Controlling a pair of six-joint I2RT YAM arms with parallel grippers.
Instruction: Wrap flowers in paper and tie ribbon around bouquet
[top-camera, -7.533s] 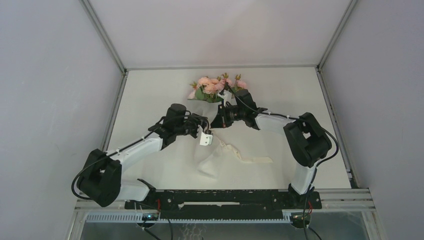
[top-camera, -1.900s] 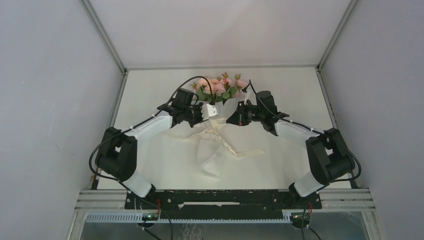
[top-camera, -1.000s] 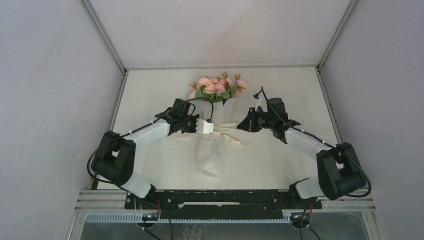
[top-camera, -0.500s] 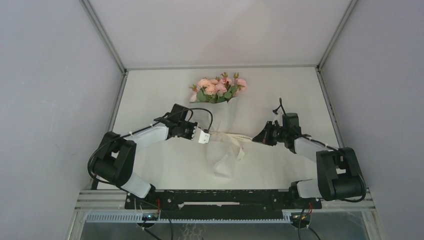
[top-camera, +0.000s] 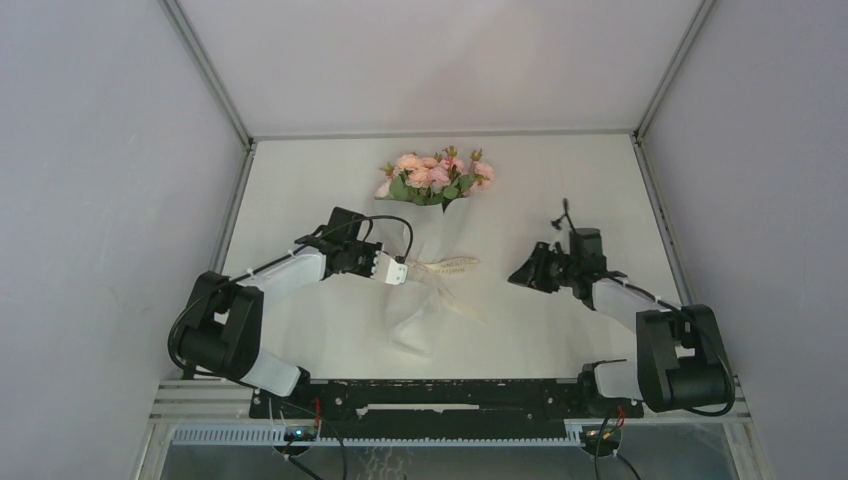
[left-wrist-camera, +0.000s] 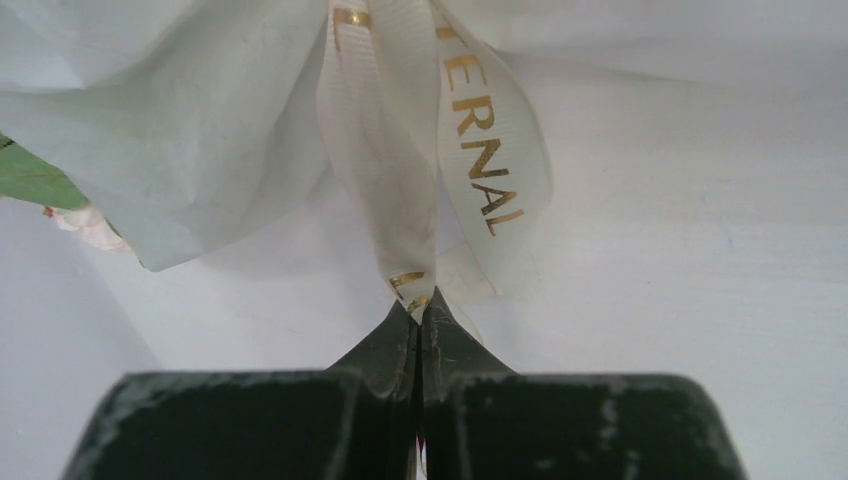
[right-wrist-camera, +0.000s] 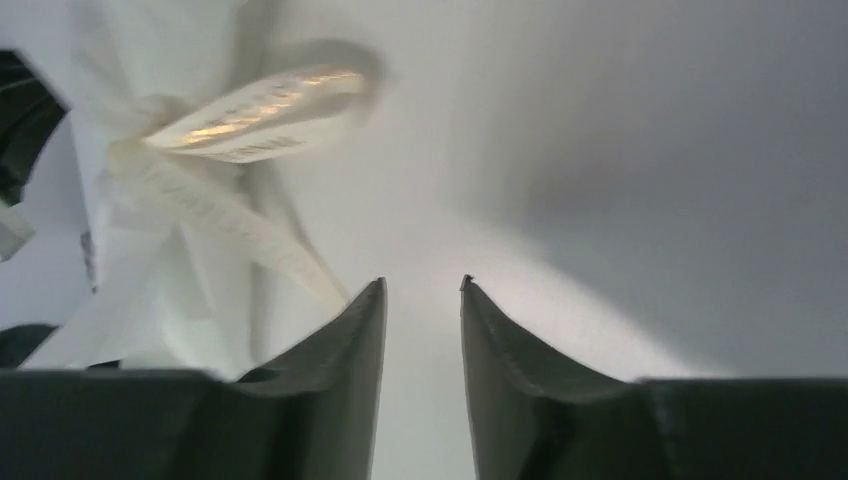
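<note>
The job looks nearly finished. The bouquet (top-camera: 428, 262) lies on the table (top-camera: 560, 200) with its pinched middle as the natural reference. The flowers (top-camera: 435, 178) spread out on the far side of that middle, and the paper (top-camera: 412, 322) is gathered in at the middle and fans out loosely on the near side, so the wrapping appears done. The ribbon (top-camera: 455, 265) sits around the pinched middle. One loop lies flat just to the right of it and thin tails trail away toward the near right, which reads as a knot or bow already formed, though the knot itself is too small to judge for tightness. The left gripper (top-camera: 397, 272) is just to the left of the middle with its jaws pressed fully together. In the left wrist view the tips pinch a bend of the gold-lettered ribbon, whose two bands run from the tips up into the gathered paper. The right gripper (top-camera: 520, 272) stands well apart to the right of the middle. Its jaws are parted a little with only bare table between them, so it holds nothing, and the ribbon loop and tails lie ahead and to its left in its own camera. What seems left is small: the left gripper needs to release the ribbon, and the bow may want evening out, since only the right-hand loop shows clearly. Whether the tie would hold if the bouquet were lifted cannot be told from here.
</note>
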